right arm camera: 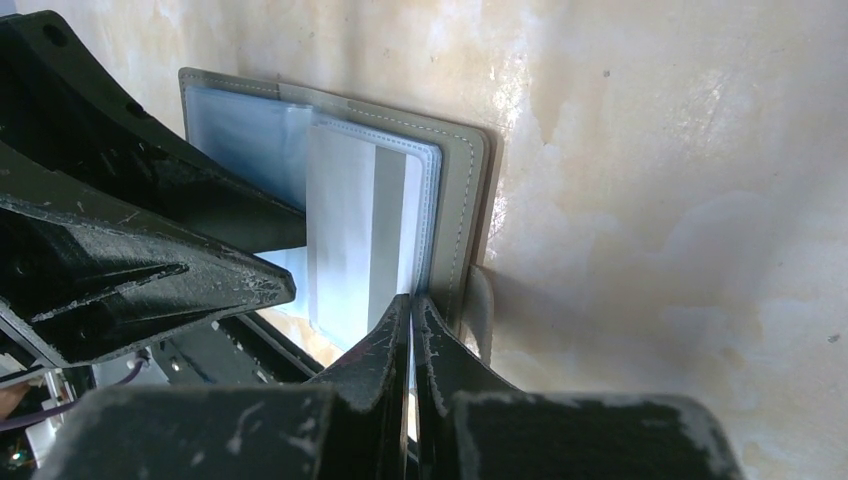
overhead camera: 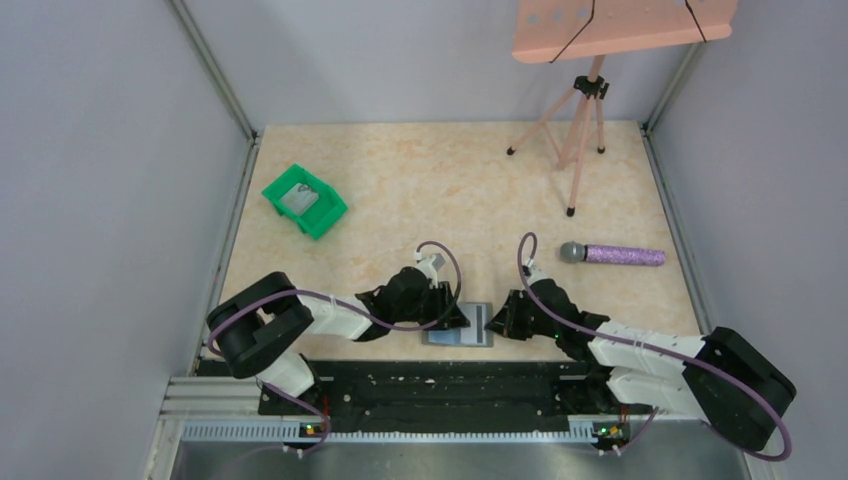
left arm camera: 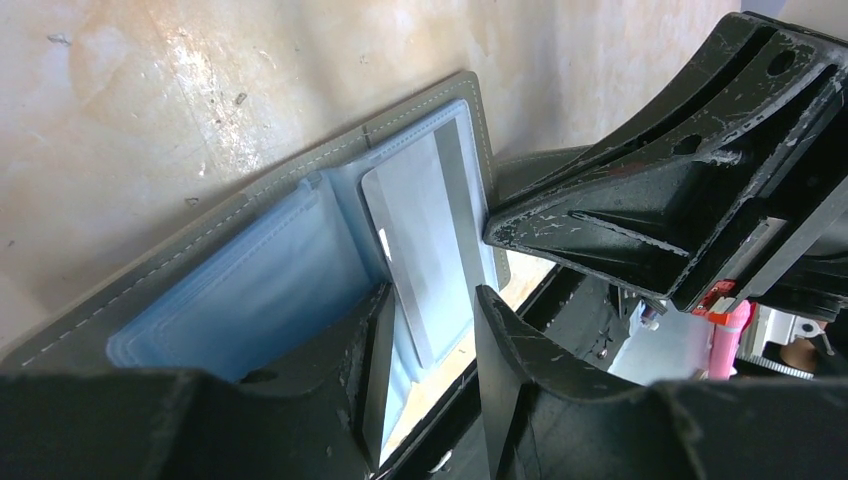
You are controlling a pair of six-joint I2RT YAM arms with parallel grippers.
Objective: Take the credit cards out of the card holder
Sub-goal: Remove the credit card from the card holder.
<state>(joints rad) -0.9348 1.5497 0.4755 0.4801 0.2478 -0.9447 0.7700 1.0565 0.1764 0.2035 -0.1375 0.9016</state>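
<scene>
The card holder [overhead camera: 455, 336] lies open and flat at the middle of the worktop's [overhead camera: 420, 180] near edge, with both grippers upon it. Its inside is blue-grey, with clear sleeves. A pale card [right arm camera: 355, 230] with a grey stripe sits in the sleeve of the half nearer the right arm.

The right gripper [right arm camera: 412, 300] has its fingers pressed together, their tips at the end of that card and its sleeve. Whether the card itself is caught between them cannot be told.

The left gripper [left arm camera: 432, 292] has its fingers spread. One finger [left arm camera: 365, 340] rests over the blue sleeves, the other lies just within the holder's edge, and the end of the card shows in the gap between them.

A green bin [overhead camera: 325, 215] stands well apart, toward the far left corner of the worktop, tilted, with a flat grey thing [overhead camera: 297, 200] in it.
</scene>
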